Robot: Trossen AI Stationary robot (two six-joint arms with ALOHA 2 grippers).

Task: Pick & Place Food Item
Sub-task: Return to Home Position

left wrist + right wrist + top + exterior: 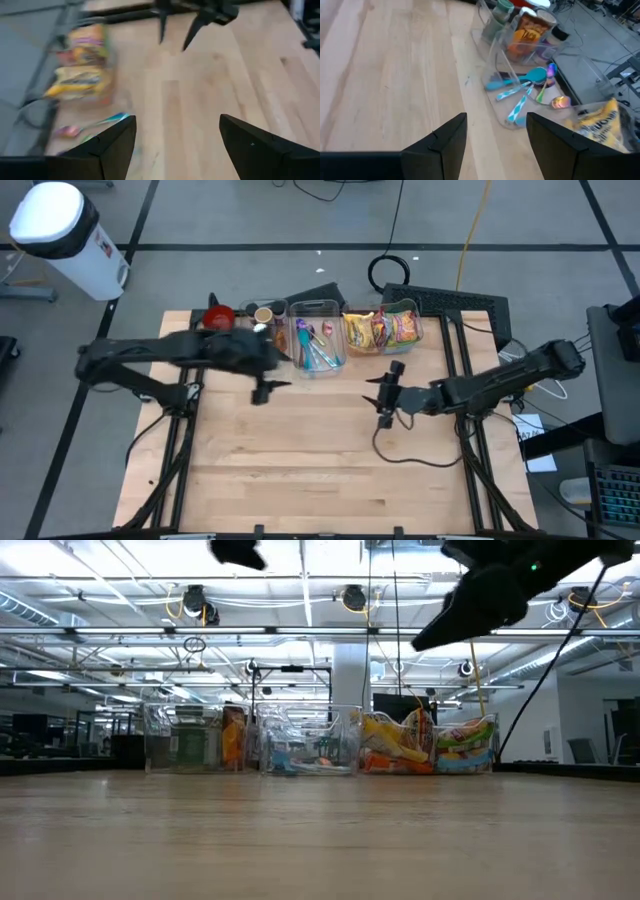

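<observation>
Both arms are up off the table (300, 480), nothing held. L gripper (268, 390) hangs just in front of the middle bin (320, 303), toward its left-arm corner, fingers (112, 142) spread apart & empty. R gripper (383, 395) is in front of the snack bin, more toward the right-arm side and a bit further out, fingers (445, 137) also spread, empty. The spoons (520, 90) lie inside the middle bin, blue, white/blue and purplish ones piled together, so the placing looks done and only the pull-back to home is left (my read). Risks: the L arm's forearm runs close along the front of the row of bins, so a low or wide swing could clip the middle bin's wall and shove it or tip the spoons out. The grippers sit near each other in front of the bins, so if both retract at once on crossing paths they could knock together. The R arm's own cable (400, 455) hangs in a loop from the R gripper, further from the middle bin, and a dip on retreat could snag it. Around: a bin of snack packets (385, 330) touches the middle bin on the right-arm side, a bin of cans (262, 313) sits on the left-arm side, with a red thing (220, 315) just past it. Nothing stands between the grippers and open table.
</observation>
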